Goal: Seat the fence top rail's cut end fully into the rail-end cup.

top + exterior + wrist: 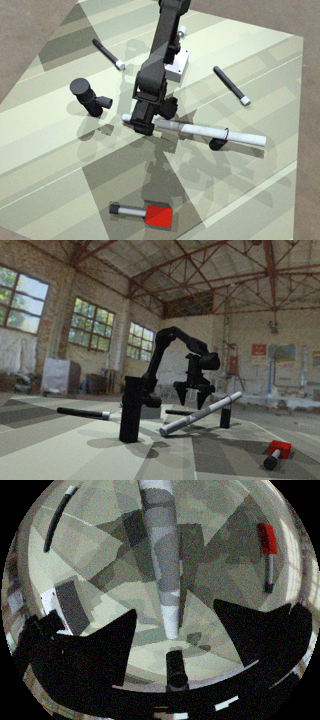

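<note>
Rail still short of its cup as arm lines up

From left: the big post (86, 97) and its rail-end cup (106, 102) stand empty; the gripper (191, 399), jaws wide and holding nothing, hovers over the rail (201, 130), threaded through the loop cap (225, 133) but unseated.

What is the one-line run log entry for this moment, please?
claw: open, empty, above rail | rail: through loop cap, low end on floor | cup: empty
</note>
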